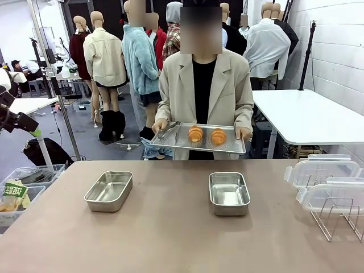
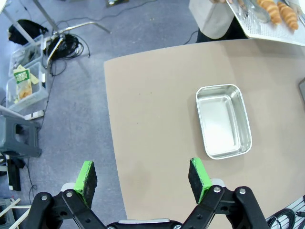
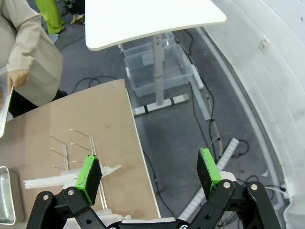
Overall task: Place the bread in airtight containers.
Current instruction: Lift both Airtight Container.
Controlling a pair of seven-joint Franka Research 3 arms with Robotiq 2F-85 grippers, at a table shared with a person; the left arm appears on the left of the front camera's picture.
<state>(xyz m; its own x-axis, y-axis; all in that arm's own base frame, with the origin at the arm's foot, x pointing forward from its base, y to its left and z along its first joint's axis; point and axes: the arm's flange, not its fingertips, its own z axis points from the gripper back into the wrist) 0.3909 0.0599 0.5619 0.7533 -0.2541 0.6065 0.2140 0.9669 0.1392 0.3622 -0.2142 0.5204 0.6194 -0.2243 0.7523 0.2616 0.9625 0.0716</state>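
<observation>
Two golden bread rolls (image 1: 206, 135) lie on a flat steel tray (image 1: 176, 141) that a person holds with both hands at the far table edge; the rolls (image 2: 279, 11) also show in the left wrist view. Two steel airtight containers stand empty and lidless on the table, one at left (image 1: 108, 191) and one at right (image 1: 228, 194). My left gripper (image 2: 142, 179) hangs open, high over the table's left edge, with the left container (image 2: 223, 120) ahead of it. My right gripper (image 3: 148, 172) is open above the table's right edge and the floor.
Clear plastic lids (image 1: 322, 181) rest on a wire rack (image 1: 336, 219) at the table's right side; the rack (image 3: 76, 152) shows below my right gripper. Metal tongs (image 1: 163, 133) lie on the tray. A white table (image 1: 307, 116) stands to the right, storage bins (image 1: 23, 187) on the floor at left.
</observation>
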